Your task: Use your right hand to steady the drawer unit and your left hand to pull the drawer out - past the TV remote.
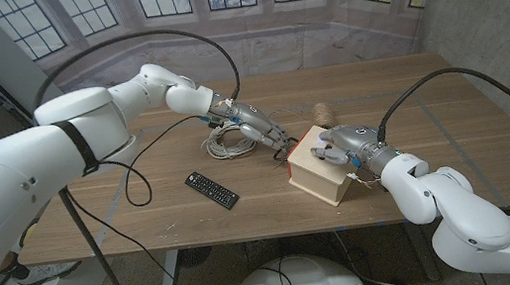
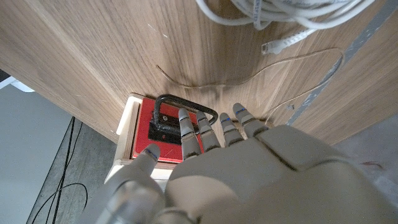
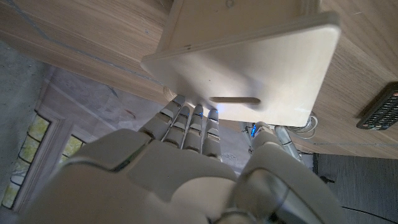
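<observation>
A pale wooden drawer unit (image 1: pixel 325 178) stands on the table (image 1: pixel 453 125), its red drawer front (image 1: pixel 291 165) facing my left side and sitting flush in the frame. My right hand (image 1: pixel 343 145) rests on the unit's top, fingers (image 3: pixel 193 118) against the pale panel (image 3: pixel 249 56). My left hand (image 1: pixel 263 131) reaches to the red front (image 2: pixel 146 140); its fingertips (image 2: pixel 185 121) touch the black wire handle (image 2: pixel 171 102), not closed round it. The black TV remote (image 1: pixel 212 189) lies on the table, left of the drawer front.
A coil of white cable (image 1: pixel 223 144) lies just left of my left hand and close to it (image 2: pixel 292 15). A ball of twine (image 1: pixel 323 113) sits behind the unit. The table's front edge runs close below the remote (image 3: pixel 379 109) and the unit.
</observation>
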Robot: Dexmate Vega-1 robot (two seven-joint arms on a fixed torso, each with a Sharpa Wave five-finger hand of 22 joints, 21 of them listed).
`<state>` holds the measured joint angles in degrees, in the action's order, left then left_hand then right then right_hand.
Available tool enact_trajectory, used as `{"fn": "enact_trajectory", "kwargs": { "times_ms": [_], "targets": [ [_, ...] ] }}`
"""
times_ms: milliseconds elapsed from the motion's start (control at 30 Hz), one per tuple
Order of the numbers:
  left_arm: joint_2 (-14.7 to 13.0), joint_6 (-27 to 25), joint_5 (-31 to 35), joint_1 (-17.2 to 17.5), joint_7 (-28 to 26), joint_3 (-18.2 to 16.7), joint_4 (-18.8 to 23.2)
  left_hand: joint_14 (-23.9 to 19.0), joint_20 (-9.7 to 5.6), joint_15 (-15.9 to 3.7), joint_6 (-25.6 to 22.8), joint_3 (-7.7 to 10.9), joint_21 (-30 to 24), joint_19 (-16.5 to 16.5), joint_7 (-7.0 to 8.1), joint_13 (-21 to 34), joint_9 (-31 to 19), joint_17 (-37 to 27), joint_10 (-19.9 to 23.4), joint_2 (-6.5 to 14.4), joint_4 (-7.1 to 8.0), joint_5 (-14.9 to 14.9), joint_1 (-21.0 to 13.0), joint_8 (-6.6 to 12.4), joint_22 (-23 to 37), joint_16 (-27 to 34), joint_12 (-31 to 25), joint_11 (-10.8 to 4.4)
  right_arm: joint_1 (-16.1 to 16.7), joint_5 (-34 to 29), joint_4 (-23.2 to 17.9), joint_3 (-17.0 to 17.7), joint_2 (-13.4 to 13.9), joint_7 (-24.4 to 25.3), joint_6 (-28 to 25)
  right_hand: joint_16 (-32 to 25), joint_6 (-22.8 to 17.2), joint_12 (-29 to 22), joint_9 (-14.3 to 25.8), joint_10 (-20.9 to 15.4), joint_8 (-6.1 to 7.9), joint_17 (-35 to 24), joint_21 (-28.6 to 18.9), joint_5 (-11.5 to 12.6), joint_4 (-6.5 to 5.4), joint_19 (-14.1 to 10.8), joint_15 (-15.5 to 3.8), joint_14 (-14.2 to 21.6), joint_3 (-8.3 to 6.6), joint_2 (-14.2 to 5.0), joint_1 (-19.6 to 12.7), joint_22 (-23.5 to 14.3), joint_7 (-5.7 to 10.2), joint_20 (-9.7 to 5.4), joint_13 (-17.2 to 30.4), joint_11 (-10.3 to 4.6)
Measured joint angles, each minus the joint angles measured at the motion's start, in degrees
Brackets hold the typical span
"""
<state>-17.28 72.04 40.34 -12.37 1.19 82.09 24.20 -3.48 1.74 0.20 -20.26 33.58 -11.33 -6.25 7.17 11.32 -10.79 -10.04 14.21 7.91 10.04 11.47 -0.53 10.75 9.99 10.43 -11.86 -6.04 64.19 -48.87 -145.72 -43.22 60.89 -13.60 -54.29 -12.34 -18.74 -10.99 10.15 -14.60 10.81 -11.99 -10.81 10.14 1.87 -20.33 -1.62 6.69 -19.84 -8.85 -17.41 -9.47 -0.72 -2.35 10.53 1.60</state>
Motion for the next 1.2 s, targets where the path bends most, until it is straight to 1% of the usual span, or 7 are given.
{"fn": "enact_trajectory", "kwargs": {
  "times_ms": [300,567,633,933,1000,1067,1200],
  "targets": [
    [0.2,-0.2,-0.4,-0.4,0.3,0.8,-0.5,0.0,0.0,0.0,0.0,0.0,0.0,0.0,0.0,0.0,0.0,0.0,0.0,0.0,0.0,0.0,0.0,0.0,0.0,0.0,0.0,0.0,1.8,-0.6,1.3,1.9,-1.2,-0.3,1.5,0.0,0.0,0.0,0.0,-0.2,0.0,0.0,0.0,0.0,-0.15,0.0,0.0,0.0,-0.16,0.0,0.0,0.0,0.0,0.0,0.0,-0.23],
    [0.2,-0.4,-0.7,-0.7,0.7,1.2,-0.8,-0.2,0.0,0.22,0.0,0.0,0.0,0.0,0.0,0.0,0.0,0.0,0.0,0.0,0.0,0.0,0.0,0.0,0.0,0.0,-0.3,0.0,2.8,-0.9,1.9,3.1,-1.7,-0.5,2.3,0.0,0.0,0.0,0.0,-0.2,0.0,0.0,0.0,0.0,-0.15,0.0,-0.2,0.2,-0.16,0.0,0.0,0.1,0.0,0.0,0.0,-0.22],
    [0.2,-0.4,-0.9,-0.7,0.8,1.2,-0.8,-0.2,0.0,0.21,0.0,0.0,0.0,0.0,0.0,0.0,0.0,0.0,0.0,0.0,0.0,0.0,0.0,0.0,0.0,0.0,-0.3,0.0,2.9,-0.9,2.0,3.3,-1.8,-0.5,2.3,0.0,-0.1,0.0,0.0,-0.2,-0.01,0.0,0.0,0.0,-0.33,0.0,-0.2,0.2,-0.33,0.0,0.0,0.2,0.11,0.0,0.0,-0.22],
    [-0.2,-0.4,-1.5,-1.0,1.3,1.9,-1.1,-0.2,0.0,0.21,0.0,0.0,0.0,0.0,0.0,0.0,0.0,0.0,0.1,0.0,0.0,0.0,0.0,0.0,0.0,0.0,-0.3,0.12,3.4,-2.1,2.7,4.3,-2.2,-1.7,3.8,0.0,-0.2,0.0,-0.1,-0.2,-0.06,0.3,0.0,0.0,-0.31,-0.1,0.1,0.5,-0.32,0.0,0.0,0.3,0.23,-0.13,0.0,-0.21],
    [-0.3,-0.4,-1.6,-1.1,1.4,2.0,-1.2,-0.2,0.0,0.21,0.0,-0.02,0.0,0.0,0.0,0.0,0.0,0.0,0.1,0.0,0.02,0.0,0.0,0.0,0.0,0.0,-0.3,0.11,3.5,-2.3,2.8,4.4,-2.3,-2.0,4.0,0.0,-0.2,0.0,-0.1,-0.5,-0.06,0.3,0.0,0.0,-0.31,-0.3,-0.11,0.7,-0.32,0.0,0.0,0.3,0.2,-0.33,0.0,0.07],
    [-0.5,-0.4,-1.7,-1.1,1.5,2.0,-1.2,-0.2,0.0,0.21,0.0,-0.26,0.0,0.0,0.0,0.0,0.0,0.0,0.1,0.0,0.26,0.0,0.0,0.0,0.0,0.0,-0.2,0.11,3.6,-2.5,2.9,4.6,-2.5,-2.2,4.2,0.0,-0.6,0.0,-0.1,-0.7,-0.11,0.3,0.0,0.0,-0.31,-0.3,-0.12,0.7,-0.32,0.01,0.0,0.3,0.12,-0.33,0.0,-0.1],
    [-0.7,-0.5,-1.8,-1.2,1.7,2.1,-1.3,-0.2,0.0,0.21,0.0,-0.25,0.0,0.0,0.0,0.0,0.0,0.0,0.1,0.0,0.25,0.0,0.0,0.0,0.0,0.0,-0.2,0.11,3.7,-2.8,3.1,4.9,-2.6,-2.7,4.7,0.0,-0.7,0.0,-0.1,-0.7,-0.09,0.3,0.0,0.0,-0.31,-0.3,-0.12,0.7,-0.32,0.31,0.3,0.3,0.1,-0.3,0.0,-0.1]
  ]
}}
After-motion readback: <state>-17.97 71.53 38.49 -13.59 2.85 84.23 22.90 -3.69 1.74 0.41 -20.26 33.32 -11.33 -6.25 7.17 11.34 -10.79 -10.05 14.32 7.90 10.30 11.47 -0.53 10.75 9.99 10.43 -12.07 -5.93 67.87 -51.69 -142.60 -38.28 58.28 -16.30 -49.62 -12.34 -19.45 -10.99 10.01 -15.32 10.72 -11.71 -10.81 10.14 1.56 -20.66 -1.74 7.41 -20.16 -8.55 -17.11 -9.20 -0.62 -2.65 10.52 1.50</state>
